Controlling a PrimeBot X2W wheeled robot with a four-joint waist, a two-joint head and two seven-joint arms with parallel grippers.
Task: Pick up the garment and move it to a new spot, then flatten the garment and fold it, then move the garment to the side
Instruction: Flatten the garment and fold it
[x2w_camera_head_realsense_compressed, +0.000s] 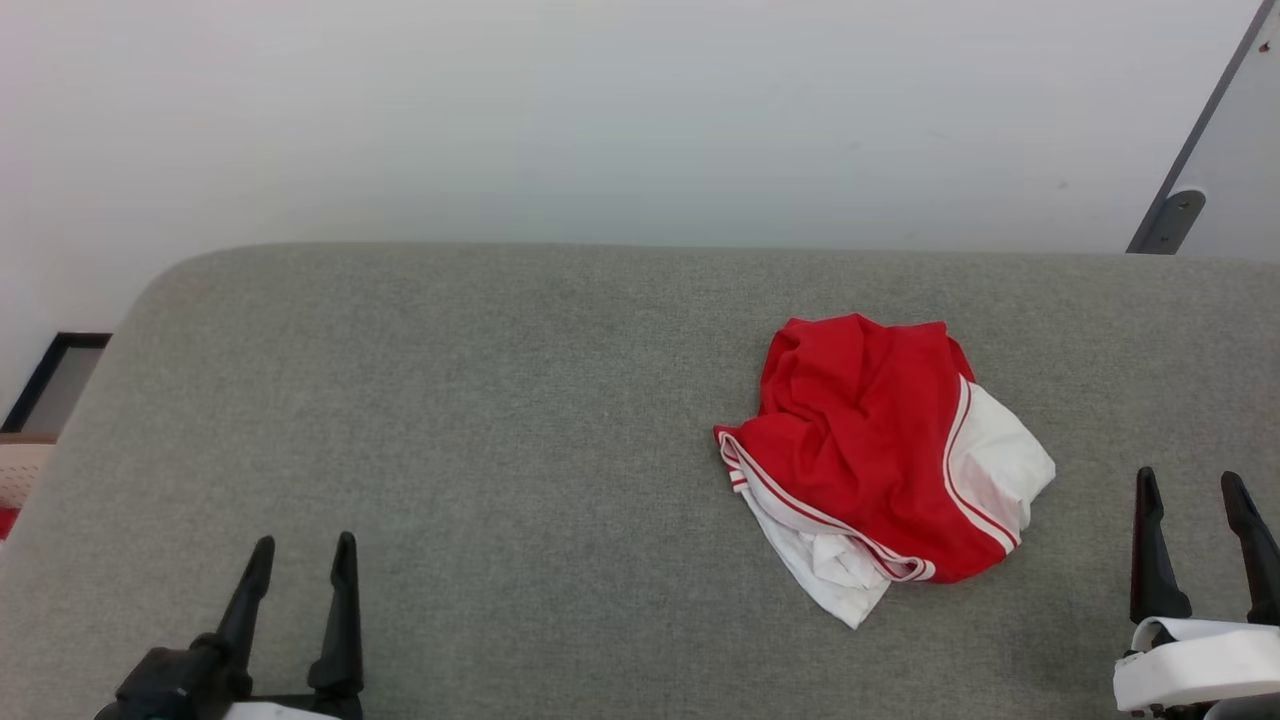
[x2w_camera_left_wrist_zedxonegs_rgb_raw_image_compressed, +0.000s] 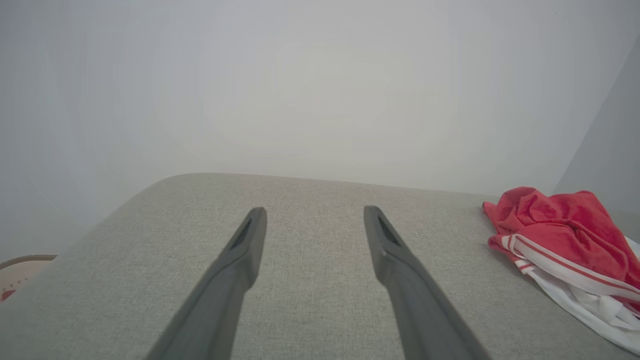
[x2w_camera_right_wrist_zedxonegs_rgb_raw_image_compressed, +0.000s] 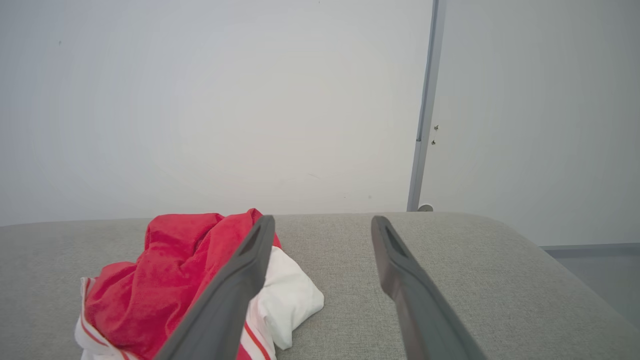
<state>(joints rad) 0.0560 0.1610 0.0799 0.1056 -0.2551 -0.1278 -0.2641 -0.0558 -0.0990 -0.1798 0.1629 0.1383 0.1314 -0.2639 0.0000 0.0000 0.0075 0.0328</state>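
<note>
You are looking at the left gripper (x2w_camera_head_realsense_compressed: 304, 545) sitting at the lower left of the head view. Its two long, dark, tapering fingers (x2w_camera_left_wrist_zedxonegs_rgb_raw_image_compressed: 239, 265) are standing wide apart and gripping nothing. The right gripper (x2w_camera_head_realsense_compressed: 1188, 480) is sitting at the lower right with a white cuff (x2w_camera_head_realsense_compressed: 1195, 660) behind it. Its jaws are standing just as wide and empty. Both are pointing up the frame over the pad (x2w_camera_head_realsense_compressed: 500, 450), a grey, coarsely woven surface with rounded corners. The garment (x2w_camera_head_realsense_compressed: 860, 440) is lying right of centre in a crumpled heap. It is soft, creased red cloth with smooth white panels and thin striped trim, near the right gripper but not touching it.
</note>
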